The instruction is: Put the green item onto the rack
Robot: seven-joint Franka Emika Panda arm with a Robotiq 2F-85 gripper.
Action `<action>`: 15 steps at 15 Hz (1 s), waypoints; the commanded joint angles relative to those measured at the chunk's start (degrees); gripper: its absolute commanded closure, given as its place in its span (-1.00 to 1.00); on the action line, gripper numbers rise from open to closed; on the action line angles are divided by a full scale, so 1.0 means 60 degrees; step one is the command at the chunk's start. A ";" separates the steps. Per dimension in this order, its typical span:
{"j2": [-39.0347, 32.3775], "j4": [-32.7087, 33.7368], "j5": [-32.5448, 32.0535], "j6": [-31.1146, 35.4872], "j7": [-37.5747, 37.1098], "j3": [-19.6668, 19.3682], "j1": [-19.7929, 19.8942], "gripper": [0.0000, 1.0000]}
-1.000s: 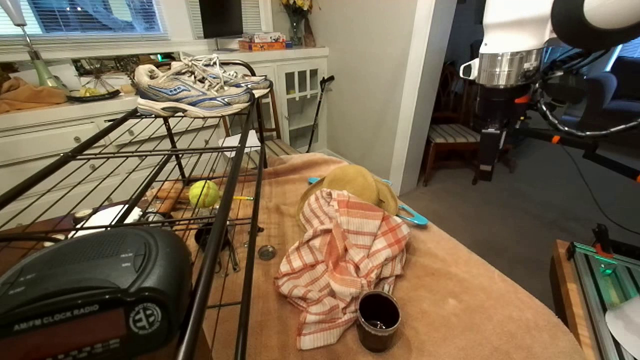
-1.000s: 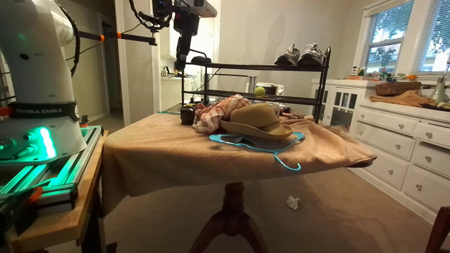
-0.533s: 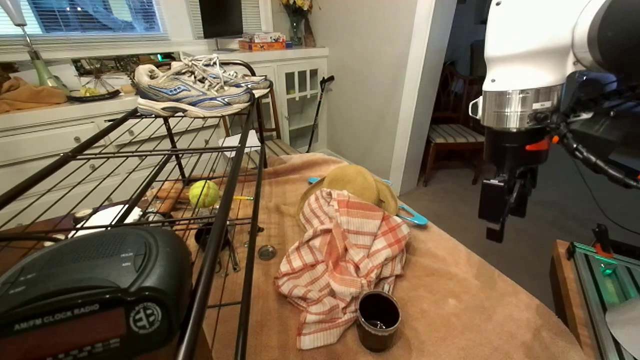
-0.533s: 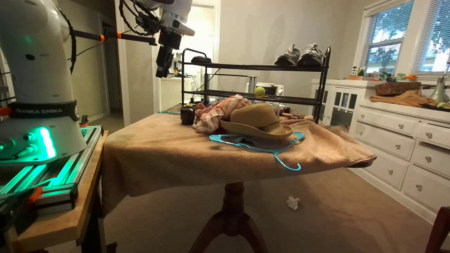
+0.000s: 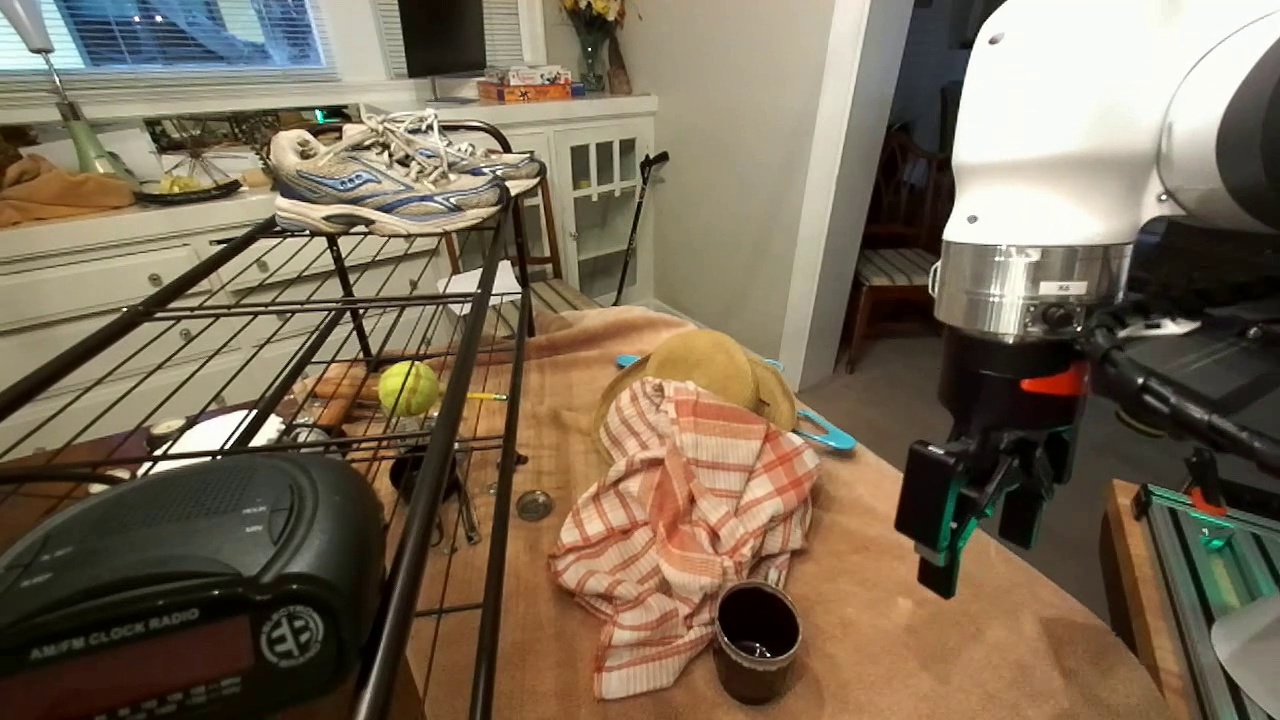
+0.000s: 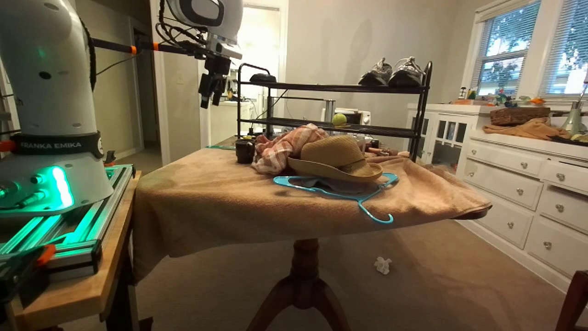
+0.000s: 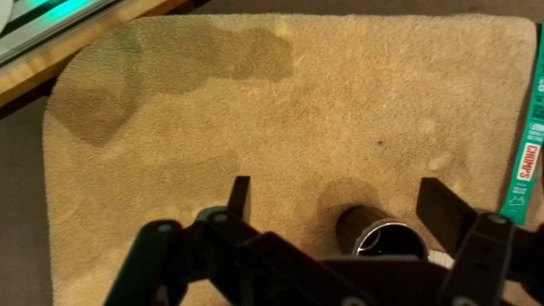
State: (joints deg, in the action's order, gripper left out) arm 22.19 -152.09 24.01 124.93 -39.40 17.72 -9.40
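The green item (image 7: 525, 161) is a narrow green strip with white and red print. It lies along the right side of the wrist view, partly cut off by the frame edge. A thin teal strip, likely the same thing, shows at the far table edge in an exterior view (image 6: 220, 147). The rack (image 5: 454, 400) is a black wire shelf, also seen in an exterior view (image 6: 317, 86). My gripper (image 5: 980, 555) is open and empty, high above the table; it also shows in an exterior view (image 6: 210, 102) and the wrist view (image 7: 335, 182). The strip lies outside the fingers, to their right.
A dark cup (image 5: 757, 645) stands below the fingers in the wrist view (image 7: 361, 225). A striped cloth (image 5: 690, 500), a straw hat (image 5: 705, 365) and a blue hanger (image 6: 358, 197) lie on the table. The rack bears a clock radio (image 5: 190, 570), shoes (image 5: 390, 190) and a ball (image 5: 408, 388).
The gripper has come down and turned, so both spread fingers now show apart. In an exterior view it has moved away from the rack, to the left. The objects have not moved.
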 commanded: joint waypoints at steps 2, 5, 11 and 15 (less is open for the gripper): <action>-0.1742 0.0794 0.0321 0.1475 -0.0615 0.0262 -0.0380 -1.00; -0.2854 0.1301 0.0011 0.2348 -0.0766 0.0341 -0.0525 -1.00; -0.3392 0.1639 0.0423 0.2634 0.0114 0.0151 -0.0946 -1.00; -0.3651 0.1841 0.0477 0.2664 0.0290 0.0135 -0.0983 -1.00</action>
State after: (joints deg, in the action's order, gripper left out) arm 0.20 -141.09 26.91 141.11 -37.63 19.52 -14.36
